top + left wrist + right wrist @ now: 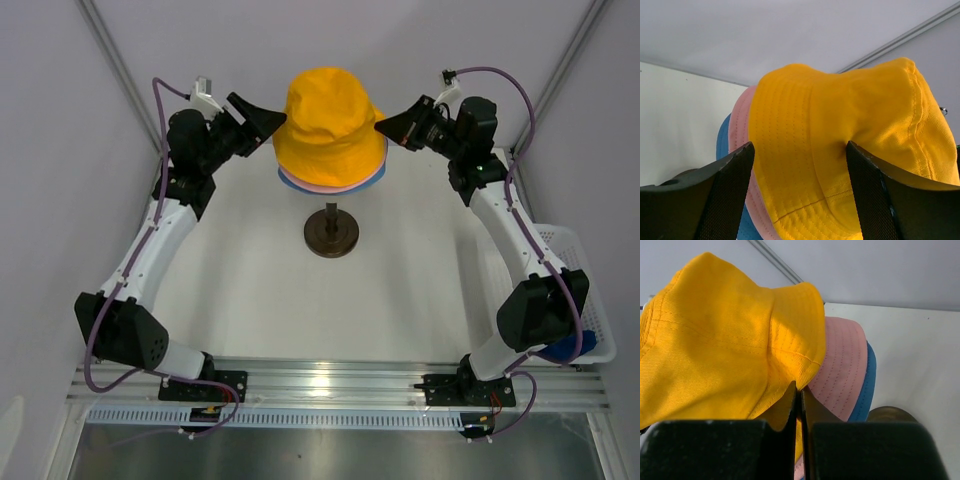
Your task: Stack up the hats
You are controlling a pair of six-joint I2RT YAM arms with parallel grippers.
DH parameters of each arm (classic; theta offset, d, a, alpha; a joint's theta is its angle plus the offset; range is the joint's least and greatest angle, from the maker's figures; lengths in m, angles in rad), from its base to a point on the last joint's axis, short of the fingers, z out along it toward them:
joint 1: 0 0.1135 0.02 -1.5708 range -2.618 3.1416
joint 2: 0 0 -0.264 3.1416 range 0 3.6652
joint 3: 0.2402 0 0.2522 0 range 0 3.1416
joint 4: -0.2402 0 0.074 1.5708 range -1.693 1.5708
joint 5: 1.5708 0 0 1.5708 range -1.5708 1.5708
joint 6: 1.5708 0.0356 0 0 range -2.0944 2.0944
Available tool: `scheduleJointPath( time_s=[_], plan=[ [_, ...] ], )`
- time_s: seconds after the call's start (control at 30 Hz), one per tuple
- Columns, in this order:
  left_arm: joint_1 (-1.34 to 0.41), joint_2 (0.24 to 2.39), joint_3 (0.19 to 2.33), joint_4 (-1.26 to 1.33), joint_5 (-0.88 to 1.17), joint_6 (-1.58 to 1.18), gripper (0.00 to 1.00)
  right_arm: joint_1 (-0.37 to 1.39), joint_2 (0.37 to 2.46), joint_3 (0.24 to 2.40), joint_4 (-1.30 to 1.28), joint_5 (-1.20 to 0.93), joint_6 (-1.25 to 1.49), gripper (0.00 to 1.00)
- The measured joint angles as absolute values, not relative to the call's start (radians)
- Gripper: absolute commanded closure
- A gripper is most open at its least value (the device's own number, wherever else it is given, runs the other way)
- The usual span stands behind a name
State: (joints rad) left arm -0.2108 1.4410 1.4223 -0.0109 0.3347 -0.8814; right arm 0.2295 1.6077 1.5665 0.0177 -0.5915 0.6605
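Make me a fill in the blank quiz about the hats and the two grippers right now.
1. The topmost hat is ____ in colour.
2. Between it and the light blue hat lies the ____ one.
3. The left gripper is ____.
4. The right gripper is ____ on the topmost hat's brim.
Missing: yellow; pink; open; shut.

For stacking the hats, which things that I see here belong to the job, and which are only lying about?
Job: yellow hat, pinched by the right fingers; pink hat; light blue hat; dark blue thing in the white basket, perhaps a hat; left fingers, open.
Lying about: white basket; dark brown round base.
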Motion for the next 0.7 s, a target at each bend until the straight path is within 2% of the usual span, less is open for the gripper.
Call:
scheduleJointPath(
  time_s=[0.27,0.7],
  plan=[
    [-0.205,1.478,1.435,0.006,0.35,-0.965,0.23,0.223,1.607,1.564,0.004,-0.602,0.656,0.96],
    [-0.2,1.336,1.146,0.195,0.312,-1.158,0.25,0.226,1.6,1.548,0.011,-0.609,0.657,0.96]
  ],
)
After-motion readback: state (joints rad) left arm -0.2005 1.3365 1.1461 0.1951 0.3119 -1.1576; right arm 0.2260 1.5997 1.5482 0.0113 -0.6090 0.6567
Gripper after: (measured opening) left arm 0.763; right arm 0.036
